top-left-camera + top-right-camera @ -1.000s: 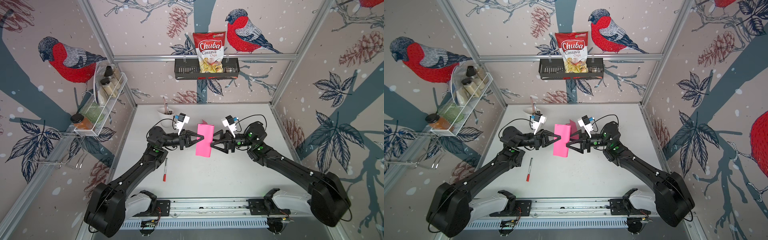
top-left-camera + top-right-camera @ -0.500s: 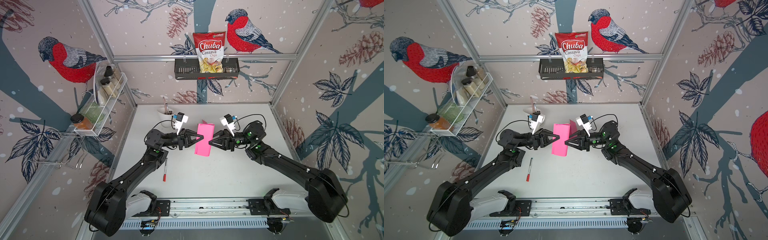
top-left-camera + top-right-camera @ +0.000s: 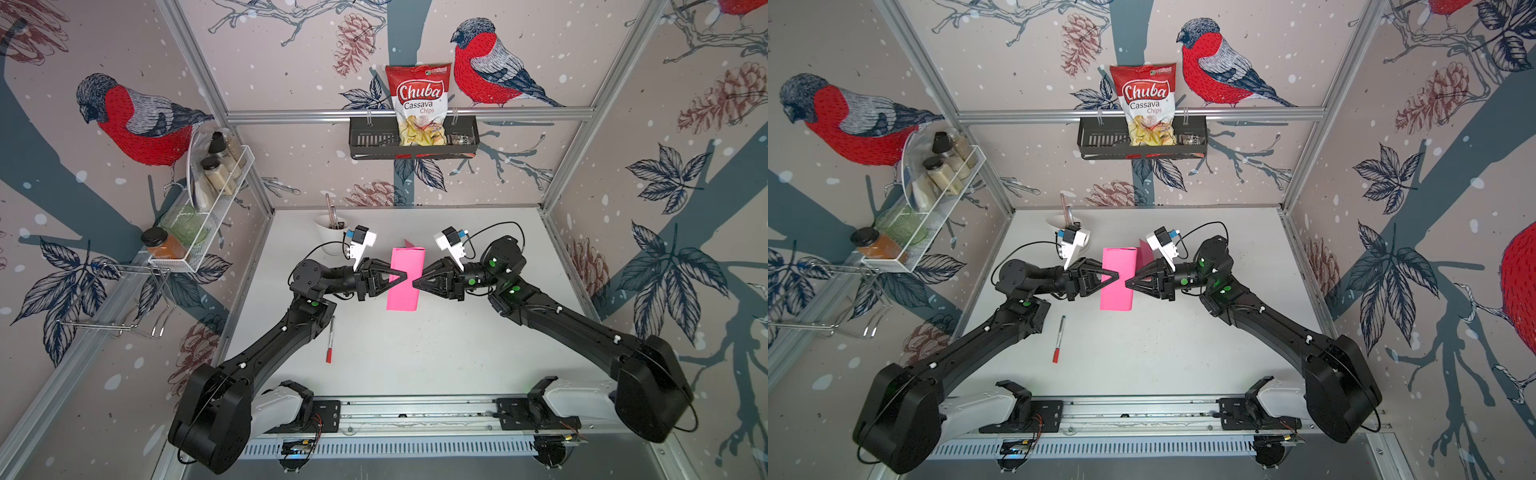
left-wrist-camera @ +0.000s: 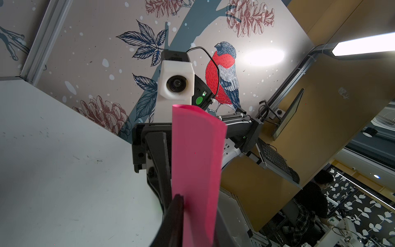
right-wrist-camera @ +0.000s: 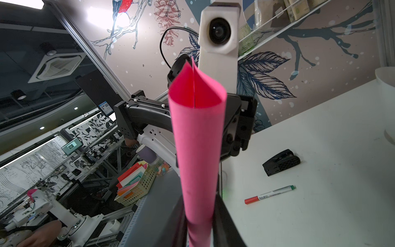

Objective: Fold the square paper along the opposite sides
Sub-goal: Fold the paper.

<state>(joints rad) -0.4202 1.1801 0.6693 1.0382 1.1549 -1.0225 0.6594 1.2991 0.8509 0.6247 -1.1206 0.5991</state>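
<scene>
The pink paper (image 3: 402,297) hangs between our two claws, above the table (image 3: 436,357). Our right claw (image 3: 414,284) pinches one long edge. Our left claw (image 3: 404,275) meets the opposite edge, but we cannot tell whether it grips. Open table spreads beneath both claws, and a pen (image 3: 330,341) lies in front of our left claw. Only the right wrist view shows the paper (image 5: 197,139) curled, its free edges meeting.

I see the paper (image 3: 402,278) as plain hot pink, with no print on either face. My arms (image 3: 266,353) are matte black, with white wrist camera housings (image 3: 360,245). The table (image 3: 415,353) is white and lightly scuffed. The marker (image 3: 330,340) has a white barrel, a red cap and a green end. The chips bag (image 3: 417,99) is red and white, and its basket (image 3: 365,143) is black. The walls (image 3: 291,62) show red-breasted birds, pinecones and blue-grey leaves on beige.
</scene>
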